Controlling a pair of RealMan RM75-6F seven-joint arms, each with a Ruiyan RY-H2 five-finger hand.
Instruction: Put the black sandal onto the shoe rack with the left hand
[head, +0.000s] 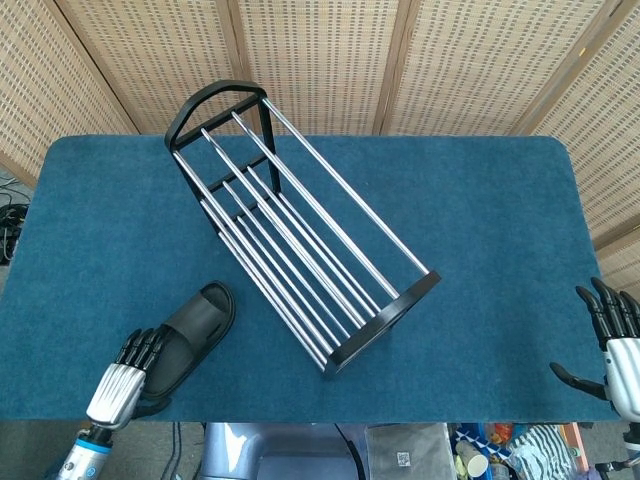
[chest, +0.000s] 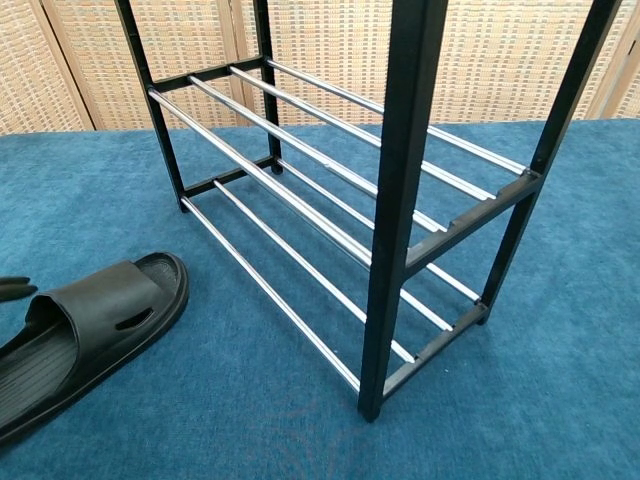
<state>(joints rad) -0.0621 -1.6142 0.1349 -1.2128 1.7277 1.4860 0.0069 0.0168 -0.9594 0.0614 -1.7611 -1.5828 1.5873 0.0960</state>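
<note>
The black sandal (head: 192, 332) lies flat on the blue table, toe toward the rack, just left of the rack's near end. In the chest view the sandal (chest: 95, 325) fills the lower left corner. My left hand (head: 126, 374) sits over the sandal's heel end with its fingers stretched out, and it hides only part of the heel. One dark fingertip (chest: 14, 290) shows at the chest view's left edge, beside the strap. The shoe rack (head: 300, 232), black-framed with chrome bars, runs diagonally across the table; all three shelves of the rack (chest: 330, 215) are bare. My right hand (head: 614, 345) is open by the table's right front corner.
The blue cloth table (head: 480, 230) ends close behind the left hand at its front edge. Woven screens (head: 330, 55) close off the back. The rack's black end post (chest: 400, 200) stands near the chest camera.
</note>
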